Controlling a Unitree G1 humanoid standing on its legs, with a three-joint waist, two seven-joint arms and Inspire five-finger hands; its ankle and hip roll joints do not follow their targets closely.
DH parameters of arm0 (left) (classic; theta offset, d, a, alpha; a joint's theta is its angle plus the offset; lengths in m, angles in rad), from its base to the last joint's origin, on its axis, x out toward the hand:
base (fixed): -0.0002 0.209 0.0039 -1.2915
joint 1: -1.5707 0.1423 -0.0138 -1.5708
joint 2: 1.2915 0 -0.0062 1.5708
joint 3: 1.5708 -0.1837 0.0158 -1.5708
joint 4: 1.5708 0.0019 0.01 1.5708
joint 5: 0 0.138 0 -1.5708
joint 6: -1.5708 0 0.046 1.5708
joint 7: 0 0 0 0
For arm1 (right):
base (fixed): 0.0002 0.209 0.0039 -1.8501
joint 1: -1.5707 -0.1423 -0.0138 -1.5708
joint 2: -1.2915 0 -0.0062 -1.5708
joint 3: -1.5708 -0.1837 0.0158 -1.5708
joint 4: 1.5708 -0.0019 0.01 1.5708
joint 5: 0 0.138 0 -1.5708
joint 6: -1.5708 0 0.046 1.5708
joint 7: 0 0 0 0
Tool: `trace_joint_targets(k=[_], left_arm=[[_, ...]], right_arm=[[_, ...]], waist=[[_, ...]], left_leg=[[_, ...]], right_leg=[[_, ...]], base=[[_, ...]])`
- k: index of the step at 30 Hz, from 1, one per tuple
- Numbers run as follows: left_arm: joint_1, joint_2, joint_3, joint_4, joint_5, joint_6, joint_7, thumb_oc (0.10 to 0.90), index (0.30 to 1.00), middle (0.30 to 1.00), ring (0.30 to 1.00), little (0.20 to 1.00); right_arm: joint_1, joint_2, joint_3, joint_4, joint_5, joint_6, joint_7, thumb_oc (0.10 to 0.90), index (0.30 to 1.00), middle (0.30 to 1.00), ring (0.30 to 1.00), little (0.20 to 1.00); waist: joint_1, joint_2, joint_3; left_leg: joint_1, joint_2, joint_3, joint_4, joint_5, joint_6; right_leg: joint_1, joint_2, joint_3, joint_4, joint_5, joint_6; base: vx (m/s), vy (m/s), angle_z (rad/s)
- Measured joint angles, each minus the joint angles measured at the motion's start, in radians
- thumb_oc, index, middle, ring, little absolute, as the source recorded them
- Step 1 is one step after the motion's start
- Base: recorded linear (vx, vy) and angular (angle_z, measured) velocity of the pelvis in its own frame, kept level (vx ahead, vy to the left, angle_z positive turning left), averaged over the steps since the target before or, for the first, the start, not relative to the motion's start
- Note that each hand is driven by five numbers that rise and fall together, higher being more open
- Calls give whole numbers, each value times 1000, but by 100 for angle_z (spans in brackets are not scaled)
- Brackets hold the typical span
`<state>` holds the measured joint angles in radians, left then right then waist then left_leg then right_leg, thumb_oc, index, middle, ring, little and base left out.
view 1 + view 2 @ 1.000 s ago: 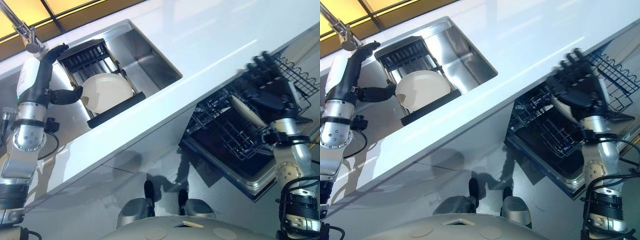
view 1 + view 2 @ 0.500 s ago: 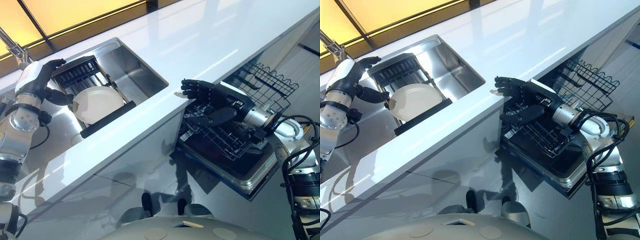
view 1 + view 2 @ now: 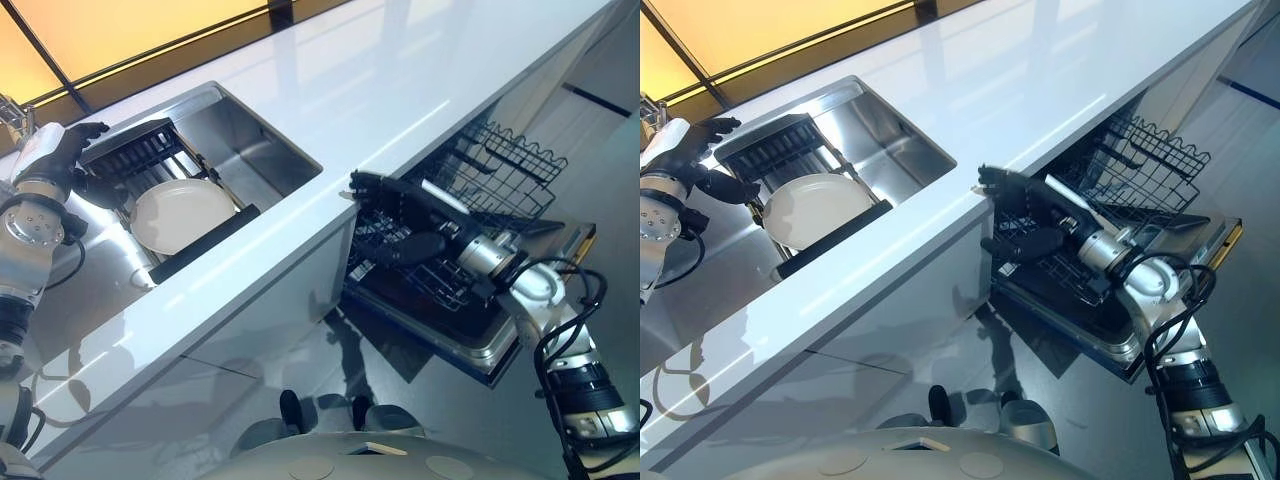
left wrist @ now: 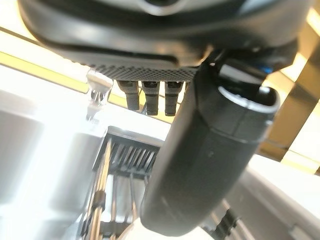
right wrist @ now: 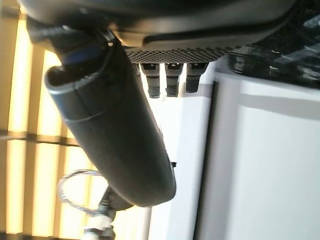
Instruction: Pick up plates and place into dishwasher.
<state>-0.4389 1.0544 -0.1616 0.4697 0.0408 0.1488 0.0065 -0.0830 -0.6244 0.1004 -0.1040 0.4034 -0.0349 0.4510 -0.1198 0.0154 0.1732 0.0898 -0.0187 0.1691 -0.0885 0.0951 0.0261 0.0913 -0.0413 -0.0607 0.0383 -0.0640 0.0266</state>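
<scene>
A cream plate [image 3: 183,214] leans in the black dish rack [image 3: 140,150] that spans the steel sink [image 3: 262,150]. My left hand [image 3: 58,152] hovers at the rack's far left end, a little apart from the plate, open and holding nothing. In the left wrist view its thumb [image 4: 210,160] stands over the rack's slats [image 4: 131,158]. My right hand [image 3: 402,212] reaches out by the counter's front edge, above the dishwasher's lower basket [image 3: 420,275], fingers straight and open, empty.
The white counter [image 3: 400,70] runs diagonally between sink and dishwasher. The dishwasher's door [image 3: 480,335] lies folded down, with a wire basket [image 3: 500,175] pulled out above it. A tap [image 3: 650,108] stands behind the sink by my left hand.
The camera has shifted. My right hand has left the dishwasher basket, where it was beside a plate, and swung down and left to the counter edge. My left hand stays by the rack.
</scene>
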Motion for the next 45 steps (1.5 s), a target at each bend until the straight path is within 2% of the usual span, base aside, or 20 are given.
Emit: trace_joint_targets(k=[4, 6, 11, 17, 20, 30, 33, 37, 42, 43, 45], left_arm=[[0, 0, 2, 15, 3, 0, -23, 800, 900, 900, 900, 900], [0, 0, 4, 22, 7, 1, -39, 800, 900, 900, 900, 900], [0, -1, 11, 22, 11, 10, -59, 800, 900, 900, 900, 900], [0, -33, 11, 14, 11, 85, -82, 800, 900, 900, 900, 900], [0, -54, 11, 12, 11, 119, -97, 800, 900, 900, 900, 900], [-4, -79, 8, 37, -3, 278, -253, 800, 900, 900, 900, 900], [-5, -102, 8, 60, -22, 319, -304, 800, 900, 900, 900, 900], [-13, -102, 8, 67, -20, 348, -321, 800, 900, 900, 900, 900], [-47, -103, 10, 136, -21, 352, -329, 800, 900, 900, 900, 900], [-58, -105, 11, 153, -28, 354, -328, 655, 775, 775, 775, 755], [-83, -109, 10, 175, -59, 364, -335, 111, 309, 309, 309, 211]], right_arm=[[6, -10, -70, -17, -1, -49, -196, 800, 900, 900, 900, 900], [14, -10, -151, -27, -4, -105, -302, 800, 900, 900, 900, 900], [15, -11, -323, -30, -93, -223, -527, 800, 900, 900, 900, 900], [15, -24, -342, -84, -200, -313, -711, 800, 900, 900, 900, 900], [12, -27, -342, -117, -235, -323, -774, 800, 900, 900, 900, 900], [6, -69, -340, -118, -240, -300, -768, 800, 900, 900, 900, 900], [1, -93, -340, -118, -246, -282, -768, 800, 900, 900, 900, 900], [-5, -135, -339, -119, -267, -259, -752, 800, 900, 900, 900, 900], [-15, -186, -331, -119, -268, -228, -732, 800, 900, 900, 900, 900], [-22, -199, -325, -119, -270, -224, -732, 800, 900, 900, 900, 900], [-41, -216, -320, -119, -274, -222, -731, 800, 900, 900, 900, 900]], waist=[[0, 18, 10], [-4, 31, 12], [-30, 35, 12], [-56, 50, 11], [-69, 55, 11], [-74, 57, 12], [-73, 65, 16], [-74, 79, 24], [-74, 102, 39], [-75, 108, 44], [-78, 125, 55]], left_leg=[[0, -1, 19, 0, -6, 8], [-9, -4, 25, 0, -8, 11], [-9, -2, 28, 0, -9, 12], [7, 0, 46, -1, -15, 9], [7, 0, 47, -1, -15, 9], [7, -4, 50, 0, -18, 9], [8, -4, 51, 0, -19, 9], [9, -7, 57, 0, -21, 8], [5, -6, 74, 0, -26, 8], [-1, -7, 74, 0, -26, 8], [-15, -10, 74, 0, -25, 10]], right_leg=[[-9, -5, 22, -1, 4, 6], [-17, -8, 26, -2, 6, 10], [-17, -4, 31, -4, 6, 10], [-12, 0, 53, -2, 6, 10], [-13, -1, 53, -2, 6, 10], [-15, -1, 56, -3, 6, 10], [-17, -2, 57, -2, 6, 10], [-21, -1, 66, 1, 6, 11], [-52, -1, 83, 21, 5, 13], [-67, -1, 87, 31, 5, 14], [-89, -2, 95, 40, 6, 17]], base=[[63, 37, -12], [70, 22, -10], [69, 11, -4], [58, 0, -11], [56, 15, -1], [73, 37, -1], [56, 48, -1], [57, 68, -7], [5, 83, -20], [-85, 126, -26], [-74, 86, -21]])
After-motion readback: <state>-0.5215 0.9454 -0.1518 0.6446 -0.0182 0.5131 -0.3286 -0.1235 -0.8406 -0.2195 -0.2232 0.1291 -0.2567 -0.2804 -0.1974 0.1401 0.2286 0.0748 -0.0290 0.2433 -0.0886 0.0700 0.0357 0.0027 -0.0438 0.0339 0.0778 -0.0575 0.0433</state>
